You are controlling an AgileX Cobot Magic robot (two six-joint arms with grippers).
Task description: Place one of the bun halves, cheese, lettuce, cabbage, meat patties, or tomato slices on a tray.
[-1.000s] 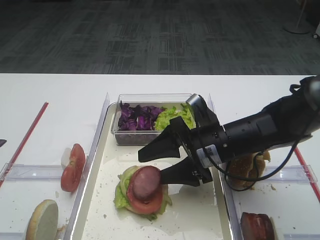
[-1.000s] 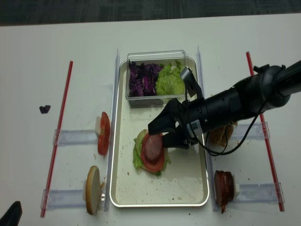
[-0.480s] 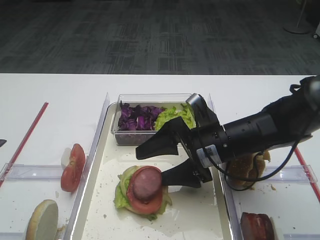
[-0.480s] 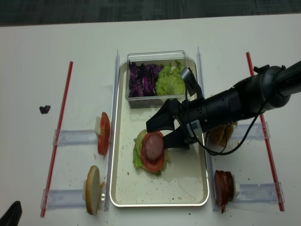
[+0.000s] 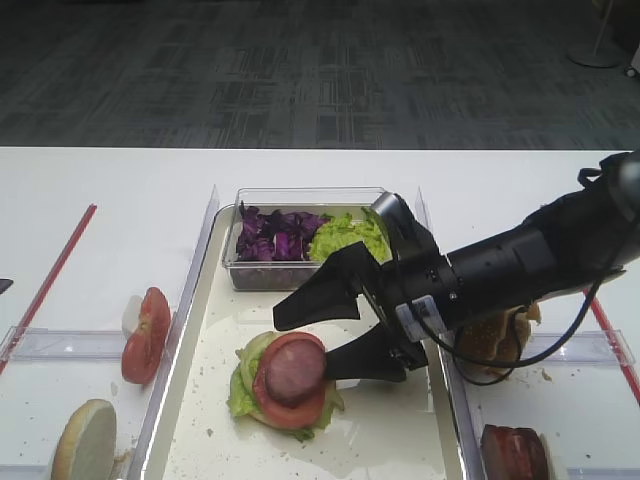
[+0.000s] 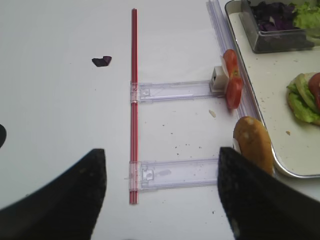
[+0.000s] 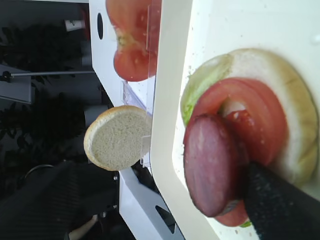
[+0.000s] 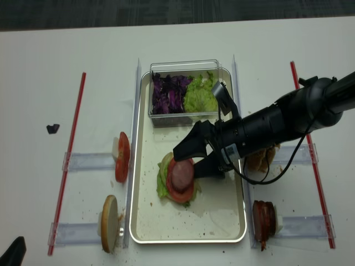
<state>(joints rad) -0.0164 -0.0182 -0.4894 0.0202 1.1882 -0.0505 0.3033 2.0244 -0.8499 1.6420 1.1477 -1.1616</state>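
Operator: Report the state of the right pincer (image 5: 335, 335).

Technician: Jaws spread wide, nothing held. The upper finger (image 5: 315, 298) stands above and beyond the stack; the lower finger (image 5: 365, 362) lies just beside the patty (image 5: 293, 362). In the right wrist view a dark fingertip (image 7: 280, 207) sits at the patty's near edge; whether it touches cannot be told.

Operator: Where is the patty?

Technician: On the tray (image 5: 395, 440), topmost in a stack: a bun half at the bottom, lettuce on it, a tomato slice (image 5: 300, 410) over it, the patty on that. It rests tilted, one edge raised, the tomato showing past it toward the tray's left rim.

Operator: Which relation governs the next move?

Technician: The patty lies directly ahead of the pincer, between the lines of the two fingers, on the left of the arm's reach. The arm's long axis runs from the right of the tabletop (image 5: 110, 200) across the tray toward the stack. In my judgement a straight withdrawal along that axis, away from the stack, would clear the lower finger without dragging the tilted patty off.

Operator: And the left pincer (image 6: 160, 195)?

Technician: Wide apart and empty, over bare tabletop left of the tray, near a bun half (image 6: 252, 145). The right arm is the nearer to the stack.
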